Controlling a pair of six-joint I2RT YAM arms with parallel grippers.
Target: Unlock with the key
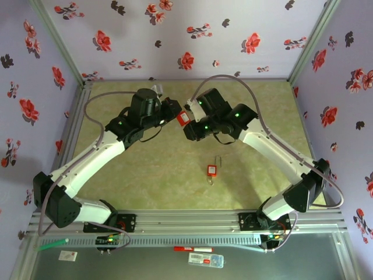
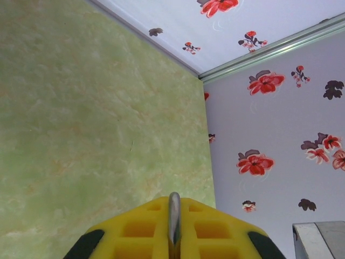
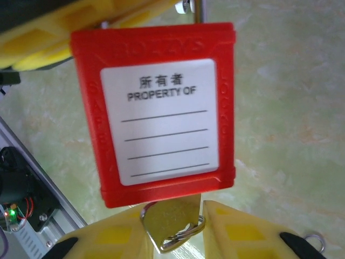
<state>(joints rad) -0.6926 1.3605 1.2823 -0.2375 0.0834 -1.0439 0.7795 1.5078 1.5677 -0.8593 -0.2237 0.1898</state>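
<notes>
Two arms meet over the back middle of the worktop (image 1: 163,175), with the red padlock (image 1: 183,118) held up between them, off the surface.

Left fingers (image 2: 140,226) are closed tight on the padlock's steel shackle (image 2: 173,216), which sits in the slot between the yellow pads.

Right fingers (image 3: 248,232) are at the opposite end, under the padlock body (image 3: 156,113). They stand narrow on either side of the key (image 3: 171,221), which pokes out of the padlock's bottom with a key ring (image 3: 186,233) on it. The left pad looks to be touching the key. I cannot tell whether they actually pinch it.

Room: the green worktop is mostly bare all around below the padlock. The back wall (image 1: 233,35) is behind and the side walls are well apart. A second small red padlock (image 1: 212,170) with a steel shackle and a key lies on the worktop nearer the arm bases, well apart from both fingers. A metal rail (image 1: 186,219) runs along the near edge.

Pointing: the padlock's long axis runs between the two sets of fingers, shackle end toward the left ones and keyhole end toward the right ones. In the right wrist view it stands near upright with a slight tilt, and the white "PROPERTY OF" label (image 3: 161,118) faces the camera. The key lines up with that axis.
</notes>
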